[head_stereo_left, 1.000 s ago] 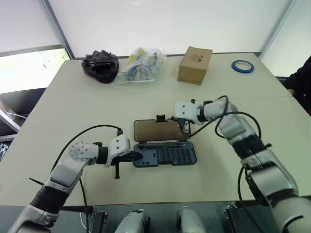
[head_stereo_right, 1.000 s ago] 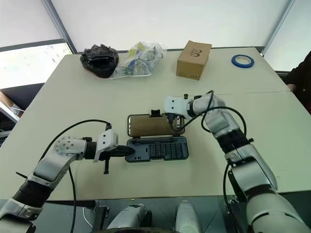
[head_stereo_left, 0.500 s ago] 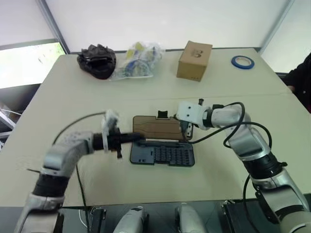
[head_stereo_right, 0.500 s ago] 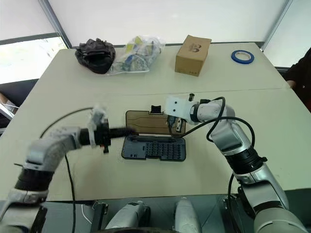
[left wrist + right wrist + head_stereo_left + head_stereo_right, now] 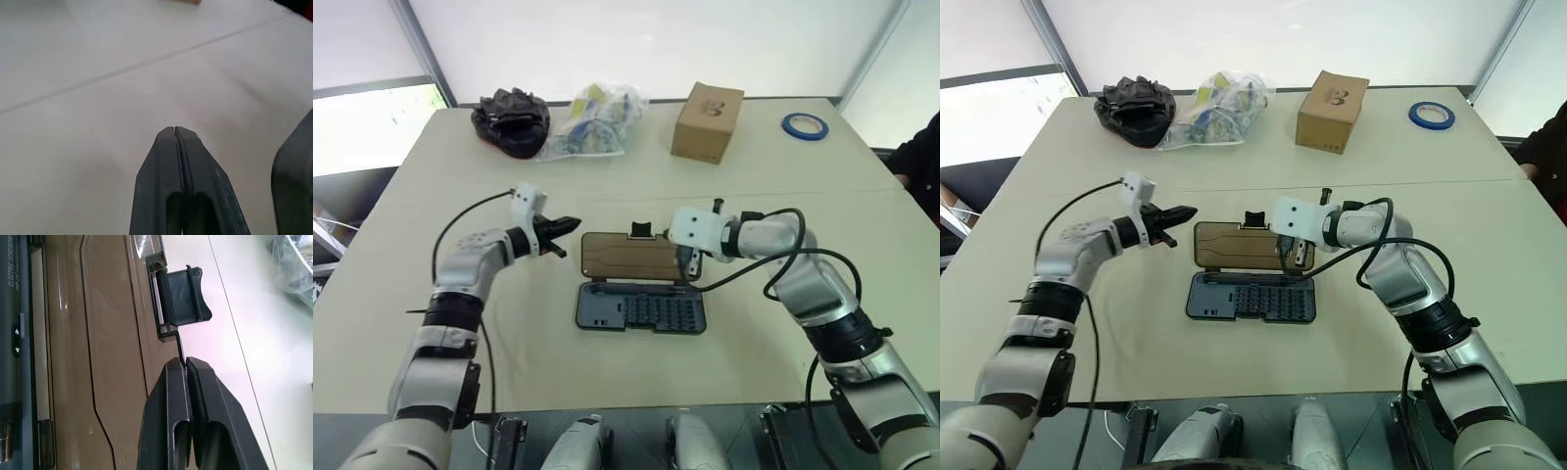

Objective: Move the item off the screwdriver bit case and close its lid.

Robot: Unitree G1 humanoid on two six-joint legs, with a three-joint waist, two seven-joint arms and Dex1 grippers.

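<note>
My case (image 5: 641,309) lies open mid-table, nothing on it, its lid (image 5: 628,257) flat at 12 o'clock of the tray. Closing remains. My right tool (image 5: 691,260), pinched shut and empty, must get under the lid's far edge; my left tool (image 5: 562,226) hangs shut and empty at the lid's 9 o'clock.

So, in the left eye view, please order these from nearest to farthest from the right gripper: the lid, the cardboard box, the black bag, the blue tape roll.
From the right gripper:
1. Lid, right beside it.
2. Cardboard box, far side of the table.
3. Blue tape roll, far right corner.
4. Black bag, far left corner.
</note>
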